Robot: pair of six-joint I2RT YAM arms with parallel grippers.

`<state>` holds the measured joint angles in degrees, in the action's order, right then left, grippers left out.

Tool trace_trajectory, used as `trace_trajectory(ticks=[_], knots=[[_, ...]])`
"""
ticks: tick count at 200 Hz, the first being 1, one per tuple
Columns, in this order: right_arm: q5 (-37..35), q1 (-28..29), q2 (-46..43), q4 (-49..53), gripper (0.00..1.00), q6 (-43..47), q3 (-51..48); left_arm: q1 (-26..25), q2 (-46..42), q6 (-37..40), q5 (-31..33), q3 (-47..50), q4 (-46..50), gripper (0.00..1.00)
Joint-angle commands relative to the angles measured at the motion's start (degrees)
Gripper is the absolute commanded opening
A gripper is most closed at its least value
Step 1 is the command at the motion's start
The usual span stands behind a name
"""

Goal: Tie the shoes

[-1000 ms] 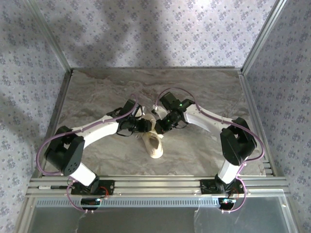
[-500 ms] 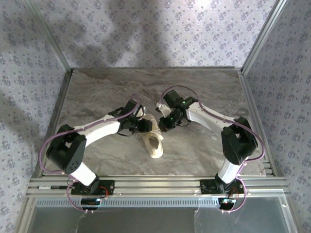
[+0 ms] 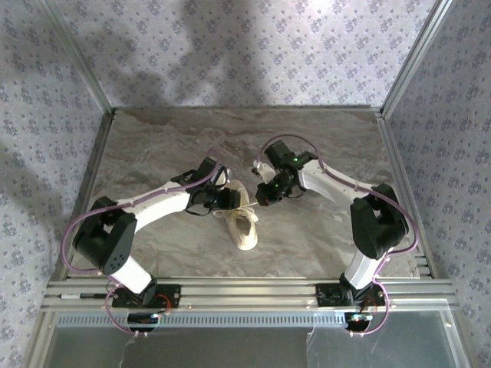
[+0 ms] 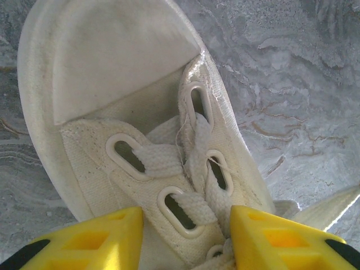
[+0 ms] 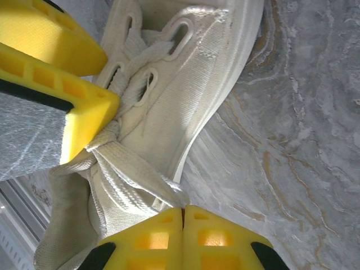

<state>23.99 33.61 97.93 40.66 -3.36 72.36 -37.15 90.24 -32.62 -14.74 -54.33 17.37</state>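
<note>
Sneaker (image 3: 245, 228) mid-desk (image 3: 153, 153) — left hand (image 4: 185, 236) at its 11 o'clock spread astride the eyelets, right hand (image 5: 183, 239) at 1 o'clock pressed together, pinching a lace (image 5: 157, 192).

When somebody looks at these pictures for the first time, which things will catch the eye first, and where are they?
First, the small cream sneaker in the middle of the marble table, with both arms bent in towards it. Next, the bright yellow fingers: the left claw stands open astride the laced front, while the right claw is shut on a white lace drawn out from the shoe.
</note>
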Motion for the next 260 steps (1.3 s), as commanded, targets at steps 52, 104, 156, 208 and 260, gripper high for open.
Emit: trace_trajectory(ticks=[52, 104, 156, 208, 260], knots=[[-0.91, -1.13, -1.81, 1.62, 0.45, 1.77, 0.97, -0.1, -2.99, 3.2, 3.84, -4.96, 8.72, 0.6], [-7.84, -7.75, -11.85, -0.53, 0.55, 0.81, -3.13, 3.45, -13.36, 10.32, 10.44, -9.92, 17.04, 0.68], [-21.63, -16.67, -30.01, -10.79, 0.68, 0.12, -17.03, 14.53, -29.87, 15.91, 22.28, -3.33, 19.77, 0.9], [-29.25, -27.51, -42.26, -30.96, 1.0, 0.16, -36.41, 21.48, -43.9, 29.95, 32.16, 19.13, -2.1, 0.99], [-30.98, -32.14, -41.45, -48.98, 1.0, 1.35, -48.87, 25.79, -36.73, 29.97, 31.43, 33.93, -26.47, 0.99]])
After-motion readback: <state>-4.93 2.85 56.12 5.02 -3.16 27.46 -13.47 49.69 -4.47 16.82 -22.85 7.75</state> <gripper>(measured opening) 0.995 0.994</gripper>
